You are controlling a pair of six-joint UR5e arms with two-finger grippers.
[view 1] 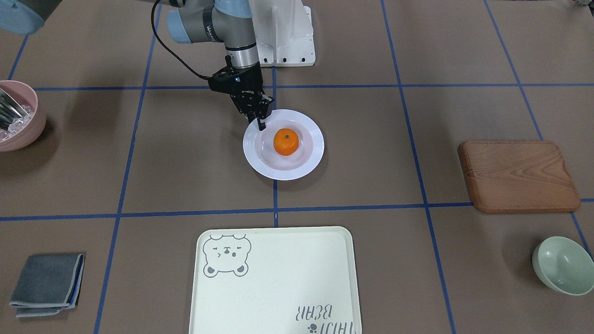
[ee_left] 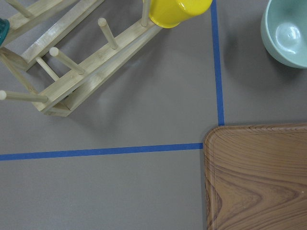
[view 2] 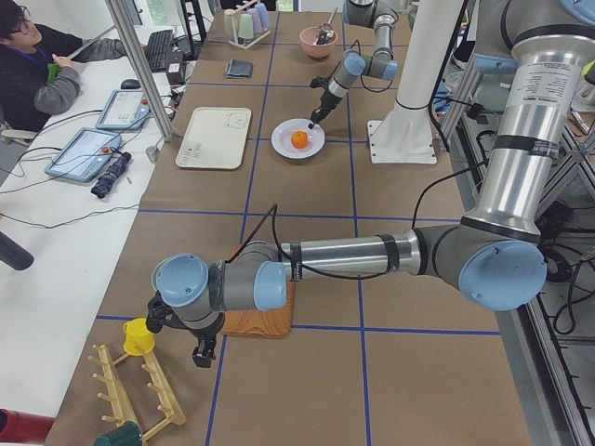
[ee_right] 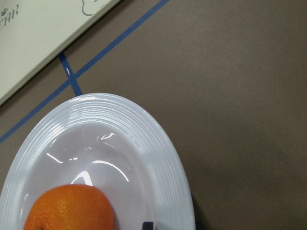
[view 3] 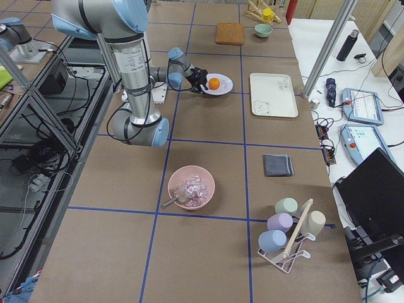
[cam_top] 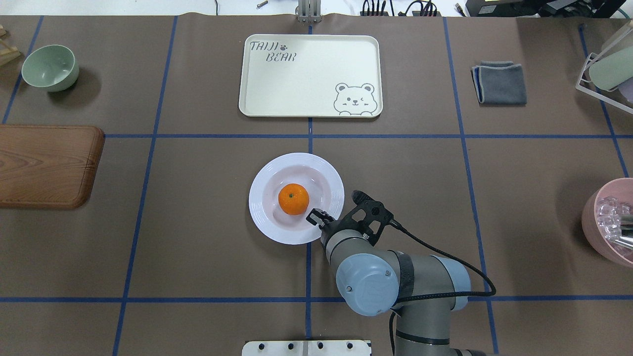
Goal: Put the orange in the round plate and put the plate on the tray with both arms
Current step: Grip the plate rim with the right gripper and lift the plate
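The orange sits in the sunken centre of the round plate, which rests on the table's middle. My right gripper reaches down at a tilt to the plate's rim on the robot's side and is closing on the rim; one fingertip shows on the ridged rim. The tray lies bare beyond the plate, apart from it. The left gripper hangs far off beside the wooden board, showing only in the exterior left view, so I cannot tell its state.
The wooden board and a pale-green bowl lie at the left. A folded grey cloth and a pink bowl of ice are at the right. A wooden mug rack holds a yellow mug. A person sits at a side desk.
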